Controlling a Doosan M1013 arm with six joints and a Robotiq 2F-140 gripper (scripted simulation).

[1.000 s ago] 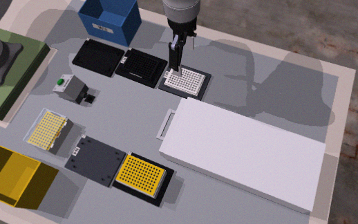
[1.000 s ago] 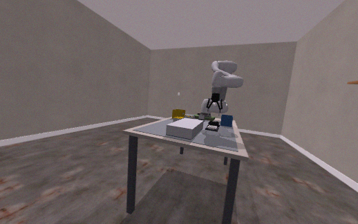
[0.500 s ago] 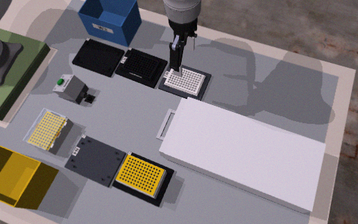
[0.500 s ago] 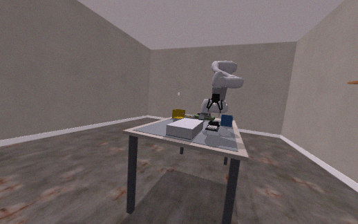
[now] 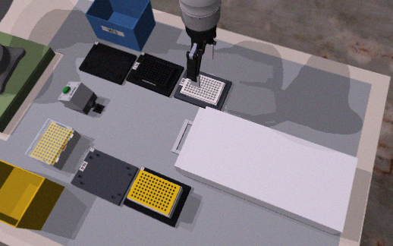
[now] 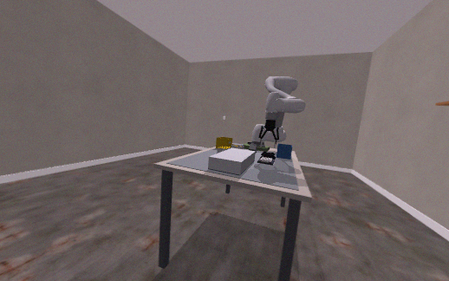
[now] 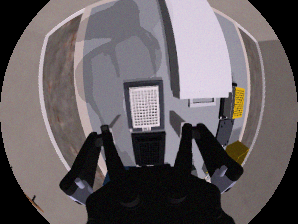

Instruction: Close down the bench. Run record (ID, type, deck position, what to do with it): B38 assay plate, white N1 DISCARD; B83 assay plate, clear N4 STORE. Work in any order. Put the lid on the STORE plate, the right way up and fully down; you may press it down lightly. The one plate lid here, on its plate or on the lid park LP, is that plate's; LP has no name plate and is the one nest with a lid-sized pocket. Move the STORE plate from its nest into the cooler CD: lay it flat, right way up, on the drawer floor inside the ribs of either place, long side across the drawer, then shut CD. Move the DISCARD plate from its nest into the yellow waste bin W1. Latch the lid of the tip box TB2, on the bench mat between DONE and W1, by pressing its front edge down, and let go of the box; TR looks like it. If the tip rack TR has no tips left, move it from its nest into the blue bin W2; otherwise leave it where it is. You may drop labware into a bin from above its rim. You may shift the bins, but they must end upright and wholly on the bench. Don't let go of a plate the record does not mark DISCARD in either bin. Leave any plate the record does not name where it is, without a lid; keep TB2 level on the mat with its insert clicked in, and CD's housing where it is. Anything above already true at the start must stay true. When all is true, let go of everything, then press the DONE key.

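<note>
Hovering gripper (image 5: 194,62), gridded white plate (image 5: 202,89)

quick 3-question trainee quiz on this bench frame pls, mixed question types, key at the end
1. True or false: the gripper is shut on the white plate.
2. Which bin stands beside the black nest at the far end of the row? A) blue bin B) yellow bin C) neither
3. Fill in: the handle of the white cooler faces the side of the bench where the ____ button sits.

Key:
1. False. The fingers stand open above the plate and hold nothing.
2. A
3. green
</note>
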